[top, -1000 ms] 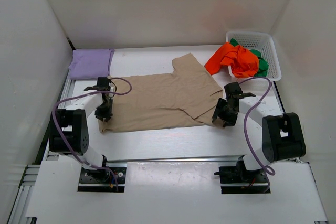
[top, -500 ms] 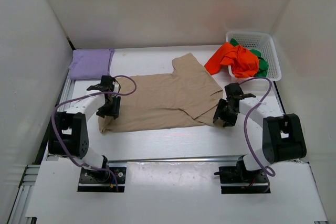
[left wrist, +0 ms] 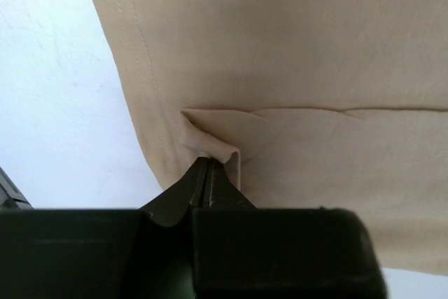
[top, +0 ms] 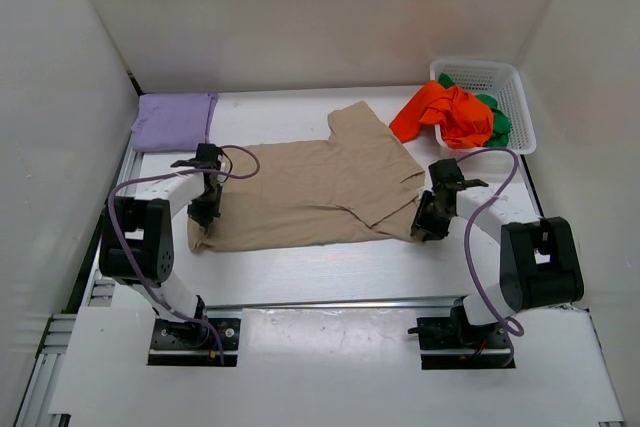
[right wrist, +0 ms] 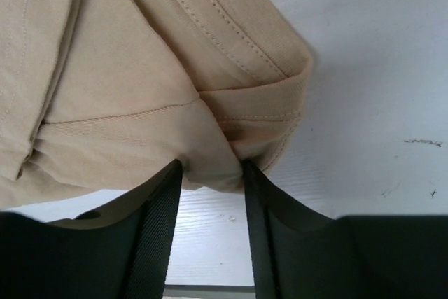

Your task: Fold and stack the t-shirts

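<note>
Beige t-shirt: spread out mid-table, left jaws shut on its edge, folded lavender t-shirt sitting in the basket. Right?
No: the top external view shows the folded lavender t-shirt on the table, at its far left corner, not in the basket. The rest is right.

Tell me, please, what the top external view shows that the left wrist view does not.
Only the top external view shows the lavender t-shirt, the orange-red t-shirt and green t-shirt spilling from the white basket, and the right gripper at the right edge of the beige t-shirt. Only the left wrist view shows the fold of cloth pinched between shut jaws. Both show the left gripper on that t-shirt's left edge and the white table.
</note>
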Motion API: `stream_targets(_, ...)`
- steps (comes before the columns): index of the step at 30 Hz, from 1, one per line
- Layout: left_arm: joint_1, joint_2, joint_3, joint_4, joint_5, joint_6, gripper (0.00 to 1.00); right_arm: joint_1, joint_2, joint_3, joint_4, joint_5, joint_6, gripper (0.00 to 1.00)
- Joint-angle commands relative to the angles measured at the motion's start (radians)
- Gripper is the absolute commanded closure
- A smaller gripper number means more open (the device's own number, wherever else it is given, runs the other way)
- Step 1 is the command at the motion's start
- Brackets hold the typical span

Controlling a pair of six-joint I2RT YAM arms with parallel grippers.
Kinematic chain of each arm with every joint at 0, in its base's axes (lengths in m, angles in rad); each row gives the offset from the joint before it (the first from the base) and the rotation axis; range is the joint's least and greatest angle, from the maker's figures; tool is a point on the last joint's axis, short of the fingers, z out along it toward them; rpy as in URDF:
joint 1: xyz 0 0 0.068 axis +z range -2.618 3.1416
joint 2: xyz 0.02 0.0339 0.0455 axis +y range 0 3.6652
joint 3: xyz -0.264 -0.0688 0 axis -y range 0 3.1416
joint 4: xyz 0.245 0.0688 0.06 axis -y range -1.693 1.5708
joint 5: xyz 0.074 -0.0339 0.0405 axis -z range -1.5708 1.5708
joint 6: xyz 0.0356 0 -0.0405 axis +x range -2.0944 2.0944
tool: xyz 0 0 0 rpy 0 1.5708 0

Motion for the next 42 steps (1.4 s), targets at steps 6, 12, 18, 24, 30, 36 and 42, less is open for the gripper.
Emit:
stream_targets(6,0.095,-0.064,0.012,0.025,-0.026,0.000,0.90,-0.020,0.017,-0.073,0.004,0.010,-0.004,0.91)
stream_targets(12,0.225,-0.098,0.061,0.025,0.055,0.000,0.90,-0.052,-0.079,-0.093,-0.027,0.019,-0.024,1.00)
stream_targets(18,0.237,-0.089,0.081,0.005,0.098,0.000,0.90,-0.062,-0.197,-0.102,-0.082,0.019,-0.043,1.00)
stream_targets(24,0.271,-0.044,0.145,-0.004,0.150,0.000,0.82,-0.062,-0.257,-0.082,-0.142,-0.011,-0.061,1.00)
stream_targets(30,0.271,-0.036,0.196,-0.065,0.176,0.000,0.31,-0.062,-0.288,-0.073,-0.142,-0.073,-0.061,1.00)
stream_targets(36,0.240,-0.132,0.194,-0.110,0.245,0.000,0.32,-0.062,-0.288,-0.092,-0.133,-0.064,-0.052,1.00)
stream_targets(42,0.320,-0.049,0.083,-0.283,0.274,0.000,0.24,-0.062,-0.288,-0.092,-0.133,-0.054,-0.061,1.00)
